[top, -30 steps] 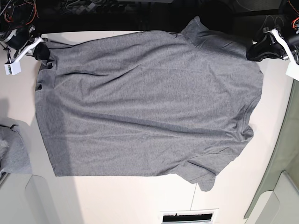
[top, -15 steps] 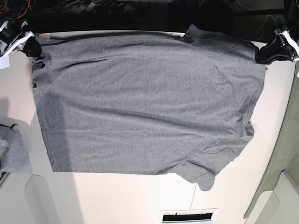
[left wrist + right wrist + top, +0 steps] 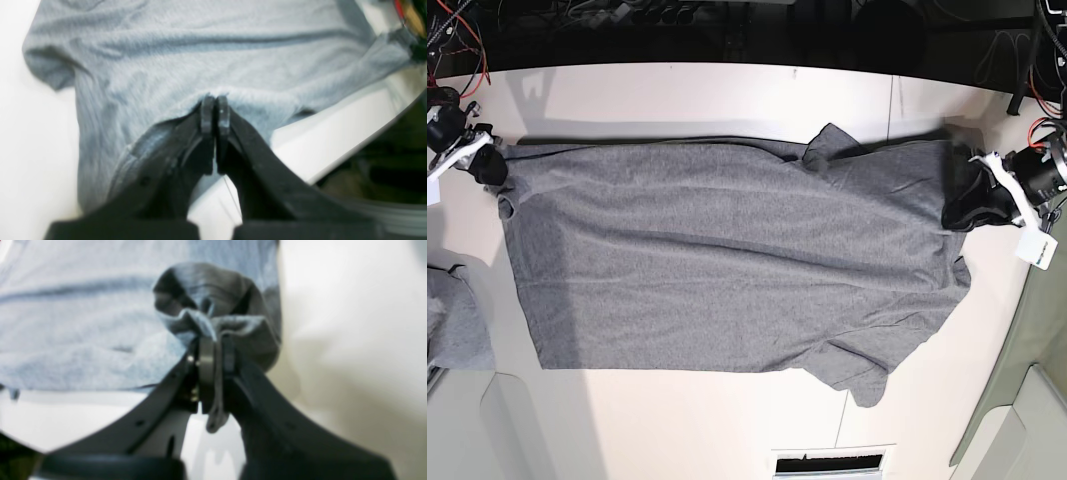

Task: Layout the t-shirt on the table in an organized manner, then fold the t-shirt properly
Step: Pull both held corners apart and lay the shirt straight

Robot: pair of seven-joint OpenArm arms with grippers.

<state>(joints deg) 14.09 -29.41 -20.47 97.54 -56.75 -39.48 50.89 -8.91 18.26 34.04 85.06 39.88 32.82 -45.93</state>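
Observation:
The heather-grey t-shirt (image 3: pixel 727 260) lies spread across the white table (image 3: pixel 677 420), hem to the left and sleeves to the right. My right gripper (image 3: pixel 489 165) is shut on the shirt's far left corner. In the right wrist view the gripper (image 3: pixel 215 341) pinches a bunched fold of the t-shirt (image 3: pixel 83 326). My left gripper (image 3: pixel 962 205) is shut on the shirt's far right edge near the shoulder. In the left wrist view the gripper (image 3: pixel 215 100) clamps the t-shirt (image 3: pixel 200 50) at its edge. One sleeve (image 3: pixel 827 148) is folded up at the far side, and another sleeve (image 3: pixel 865 380) points toward the near edge.
A smaller bunch of grey cloth (image 3: pixel 457 325) lies at the left edge. A slotted vent (image 3: pixel 832 465) sits at the near edge beside a thin seam line (image 3: pixel 842 425). Dark space with cables (image 3: pixel 677 30) lies beyond the far edge. A grey-green surface (image 3: pixel 1027 350) borders the right side.
Both grippers have moved toward the near side, dragging the shirt's far edge off the table's far edge onto the white top. The left gripper also moved inward, slackening the cloth.

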